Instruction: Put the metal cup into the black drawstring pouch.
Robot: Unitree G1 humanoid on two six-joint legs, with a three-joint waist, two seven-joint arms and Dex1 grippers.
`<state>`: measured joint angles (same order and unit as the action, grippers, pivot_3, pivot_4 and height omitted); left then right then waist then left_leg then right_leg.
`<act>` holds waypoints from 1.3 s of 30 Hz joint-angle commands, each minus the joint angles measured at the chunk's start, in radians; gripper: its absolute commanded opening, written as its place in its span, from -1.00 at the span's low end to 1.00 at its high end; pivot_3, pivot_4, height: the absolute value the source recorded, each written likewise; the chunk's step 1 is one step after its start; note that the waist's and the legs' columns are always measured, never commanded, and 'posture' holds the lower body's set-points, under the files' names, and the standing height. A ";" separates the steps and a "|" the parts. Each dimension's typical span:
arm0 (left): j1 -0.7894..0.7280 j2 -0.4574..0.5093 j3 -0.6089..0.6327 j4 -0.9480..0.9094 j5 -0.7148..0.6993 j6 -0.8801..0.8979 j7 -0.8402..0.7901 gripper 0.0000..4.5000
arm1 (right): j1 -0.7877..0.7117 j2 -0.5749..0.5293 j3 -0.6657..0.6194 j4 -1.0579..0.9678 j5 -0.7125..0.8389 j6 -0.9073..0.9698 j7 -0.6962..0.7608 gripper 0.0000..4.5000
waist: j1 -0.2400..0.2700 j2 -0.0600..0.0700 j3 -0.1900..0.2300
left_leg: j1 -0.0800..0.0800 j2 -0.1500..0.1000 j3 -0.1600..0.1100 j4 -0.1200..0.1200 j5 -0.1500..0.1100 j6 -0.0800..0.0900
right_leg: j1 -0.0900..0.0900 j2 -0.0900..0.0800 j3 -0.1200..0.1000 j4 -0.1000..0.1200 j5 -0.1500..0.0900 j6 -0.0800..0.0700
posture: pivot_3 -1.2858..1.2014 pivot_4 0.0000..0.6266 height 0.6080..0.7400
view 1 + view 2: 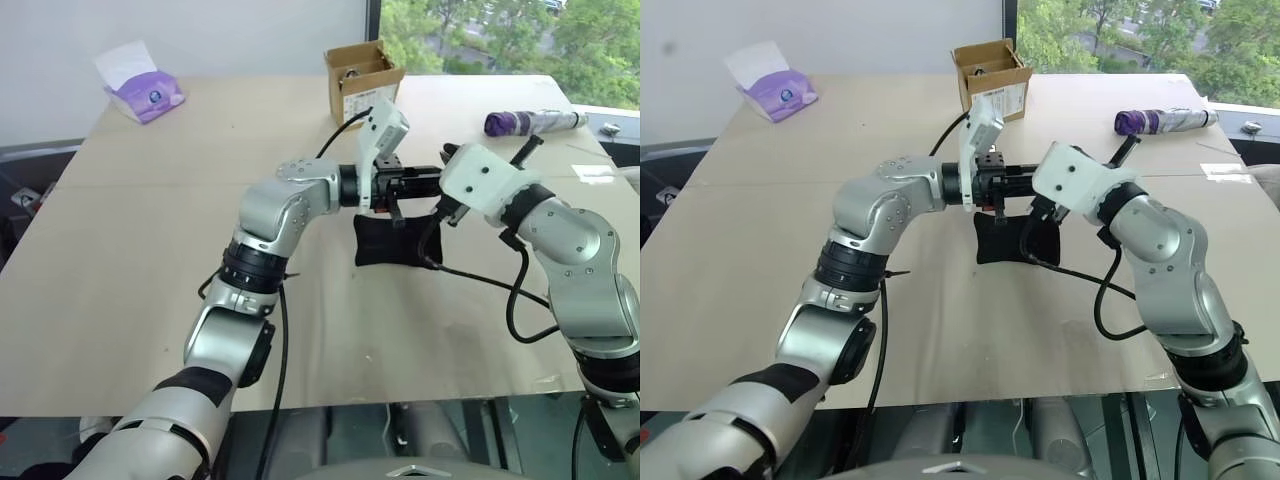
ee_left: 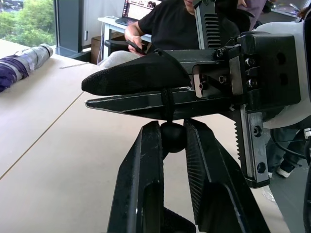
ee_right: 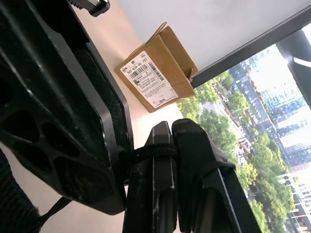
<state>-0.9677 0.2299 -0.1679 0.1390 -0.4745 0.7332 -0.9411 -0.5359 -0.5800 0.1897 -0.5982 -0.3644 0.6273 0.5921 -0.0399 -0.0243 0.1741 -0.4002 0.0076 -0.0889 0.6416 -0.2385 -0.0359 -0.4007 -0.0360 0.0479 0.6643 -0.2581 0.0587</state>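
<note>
The black drawstring pouch (image 1: 390, 245) hangs above the table (image 1: 150, 250), just below both grippers. My left gripper (image 2: 172, 128) points across toward the right arm. Its two fingers (image 2: 146, 160) are shut on a small black bead (image 2: 172, 136) on the pouch's cord. My right gripper (image 3: 167, 127) is shut just beyond the bead, with the thin cord (image 3: 150, 150) looped around one finger and pinched between the two. The left wrist view shows that gripper (image 2: 90, 94) lying crosswise just beyond my left fingertips. The metal cup is out of view.
A brown cardboard box (image 1: 362, 72) stands at the table's far edge. A purple tissue pack (image 1: 148, 92) sits at the far left and a purple folded umbrella (image 1: 525, 122) lies at the far right. A person (image 2: 170, 24) sits beyond the table's right side.
</note>
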 commanded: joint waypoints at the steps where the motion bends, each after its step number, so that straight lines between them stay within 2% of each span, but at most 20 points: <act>1: 0.002 0.012 -0.019 -0.022 0.018 -0.006 -0.004 -0.95 | -0.004 0.022 -0.054 -0.041 0.023 0.022 -0.015 -1.00 | 0.000 0.000 0.000 | 0.000 0.000 0.000 0.000 0.000 0.000 | 0.000 0.000 0.000 0.000 0.000 0.000 | 0.03 -0.52 1.00; 7: 0.081 0.066 -0.110 0.040 0.115 -0.036 -0.022 -0.95 | -0.093 0.102 -0.283 0.053 0.121 0.163 -0.098 -1.00 | 0.000 0.000 0.000 | 0.000 0.000 0.000 0.001 0.000 0.000 | 0.000 0.000 0.000 0.001 0.000 0.000 | 0.03 -0.52 1.00; 10: 0.118 0.094 -0.142 0.050 0.152 -0.044 -0.038 -0.95 | -0.107 0.067 -0.365 0.139 0.133 0.175 -0.133 -1.00 | 0.002 0.000 0.000 | 0.000 0.000 0.000 0.001 -0.001 0.002 | 0.000 0.000 0.000 0.001 0.000 0.000 | 0.03 -0.52 1.00; 17: 0.137 0.130 -0.159 0.048 0.180 -0.040 -0.048 -0.95 | -0.069 0.010 -0.415 0.245 0.178 0.147 -0.164 -1.00 | 0.000 0.001 0.000 | 0.000 0.000 0.000 0.000 -0.002 0.003 | 0.000 0.000 0.000 0.000 0.000 0.000 | 0.03 -0.52 1.00; 20: 0.149 0.133 -0.151 0.038 0.178 -0.056 -0.050 -0.95 | -0.013 0.020 -0.393 0.274 0.221 0.129 -0.147 -1.00 | -0.002 0.001 0.000 | 0.000 0.000 0.000 0.000 -0.002 0.003 | 0.000 0.000 0.000 0.001 0.000 0.000 | 0.03 -0.52 1.00; 22: 0.153 0.100 -0.112 0.022 0.149 -0.067 -0.022 -0.95 | 0.042 0.056 -0.374 0.275 0.289 0.119 -0.108 -1.00 | -0.001 0.001 0.000 | 0.001 0.000 0.001 0.000 -0.002 0.003 | 0.000 0.000 0.001 0.001 0.000 0.000 | 0.03 -0.52 1.00; 25: 0.158 0.060 -0.038 -0.026 0.068 -0.007 -0.002 -0.30 | 0.130 0.098 -0.363 0.300 0.363 0.078 -0.081 -0.57 | 0.000 0.001 0.000 | 0.000 0.000 0.000 0.001 -0.002 0.003 | 0.001 0.000 0.000 0.001 0.000 0.000 | 0.03 -0.52 1.00; 29: 0.218 0.051 0.045 -0.147 0.046 0.004 0.096 0.52 | 0.256 0.101 -0.396 0.290 0.437 0.034 -0.045 0.24 | 0.000 0.001 0.000 | 0.000 0.000 0.000 0.001 -0.002 0.003 | 0.001 0.000 0.001 0.001 0.000 0.000 | 0.03 -0.52 1.00; 32: 0.275 0.071 0.105 -0.242 0.029 0.039 0.160 1.00 | 0.361 0.085 -0.446 0.227 0.505 0.019 -0.006 0.81 | 0.001 0.002 0.000 | 0.001 0.000 0.000 0.001 -0.002 0.004 | 0.001 0.000 0.000 0.001 0.000 0.000 | 0.03 -0.52 1.00; 33: 0.308 0.084 0.130 -0.281 0.030 0.044 0.187 1.00 | 0.412 0.087 -0.474 0.187 0.546 0.023 0.016 0.99 | 0.002 0.002 0.000 | 0.001 0.000 0.000 0.001 -0.002 0.004 | 0.001 0.000 0.000 0.001 0.000 0.000 | 0.03 -0.52 1.00; 36: 0.451 0.107 0.218 -0.381 0.037 -0.053 0.237 1.00 | 0.618 0.075 -0.541 0.041 0.659 -0.045 0.126 0.99 | 0.001 0.002 -0.001 | 0.003 0.001 0.000 0.000 -0.002 0.004 | 0.003 0.000 0.000 0.000 0.000 0.000 | 0.03 -0.52 1.00; 39: 0.591 0.162 0.277 -0.462 0.039 -0.125 0.231 1.00 | 0.757 0.097 -0.590 -0.045 0.742 -0.144 0.185 0.99 | -0.001 0.003 -0.001 | 0.004 0.002 0.000 -0.001 -0.002 0.004 | 0.004 0.000 0.001 0.000 0.000 0.000 | 0.03 -0.52 1.00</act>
<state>-0.3848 0.3785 0.0738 -0.2512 -0.4291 0.6539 -0.7115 0.2216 -0.4858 -0.3576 -0.5751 0.3274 0.5495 0.7446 -0.0411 -0.0214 0.1729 -0.3960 0.0095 -0.0882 0.6410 -0.2406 -0.0322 -0.3969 -0.0355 0.0487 0.6643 -0.2581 0.0587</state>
